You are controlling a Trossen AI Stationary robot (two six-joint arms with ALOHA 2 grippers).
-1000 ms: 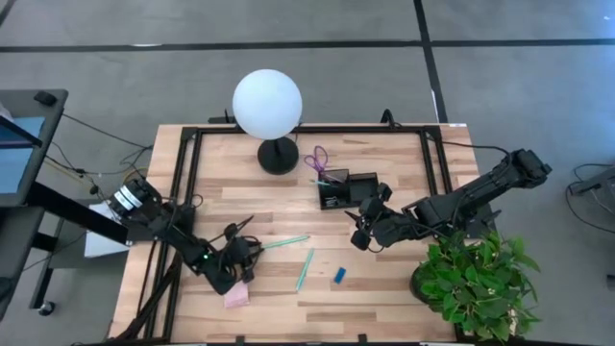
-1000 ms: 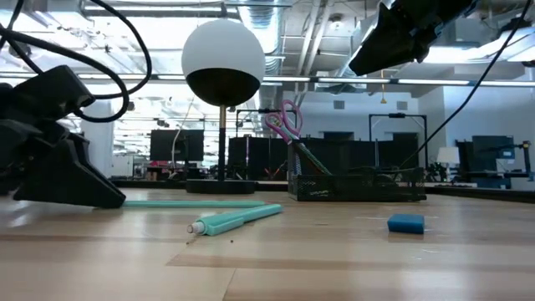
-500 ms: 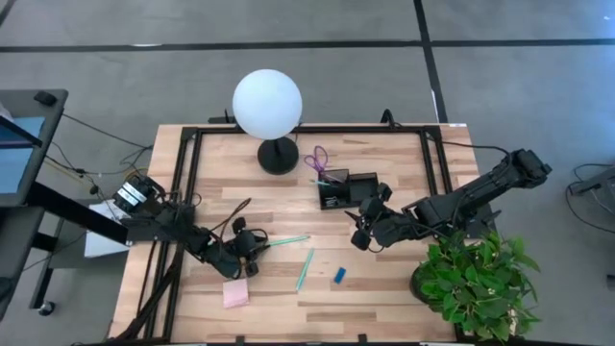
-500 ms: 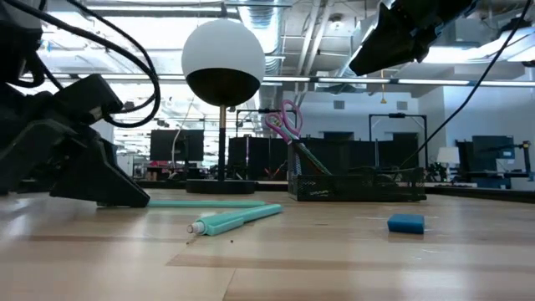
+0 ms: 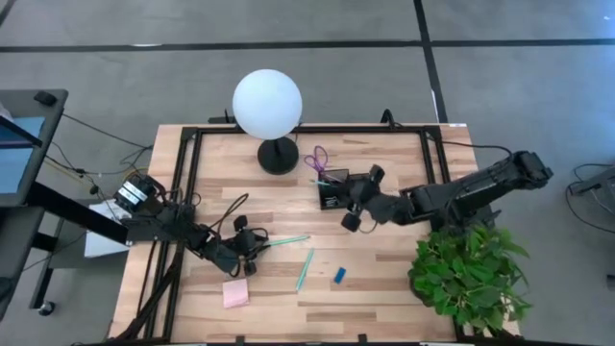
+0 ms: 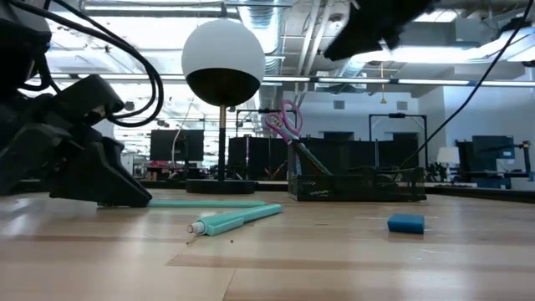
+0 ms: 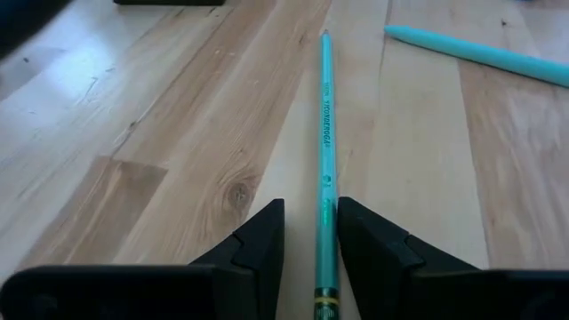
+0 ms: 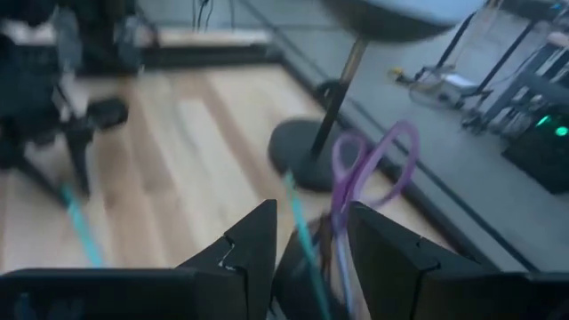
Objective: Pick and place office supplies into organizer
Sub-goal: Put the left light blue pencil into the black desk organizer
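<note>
1. High view. The scissors (image 5: 317, 159) are seen standing in the organizer (image 5: 327, 192), beside the lamp base; that much is judged done. Four items are left loose on the counter (image 5: 384, 288): a teal pencil (image 5: 286, 240), a teal pen (image 5: 305, 269), a blue eraser (image 5: 339, 276) and a pink sticky pad (image 5: 235, 293). The left claw (image 5: 245, 252) is placed at the pencil's near end. The right claw (image 5: 348, 213) is held above the organizer.

2. Low view. The pencil, the pen and the eraser are seen lying flat, well apart from the organizer. The left claw is down on the counter at the pencil's end. No clips can be made out.

3. Left wrist view. The left claw is set narrow, one finger (image 7: 258, 240) either side of the pencil, with a gap showing on the left side only; a grip is not yet made. A printed line along the barrel appears to read "TICONDEROGA", though this is not certain.

4. Right wrist view. The right claw's fingers (image 8: 253, 244) are parted and nothing is seen held. Scissor handles and a teal pen are seen beyond them in the organizer. No writing can be read.
</note>
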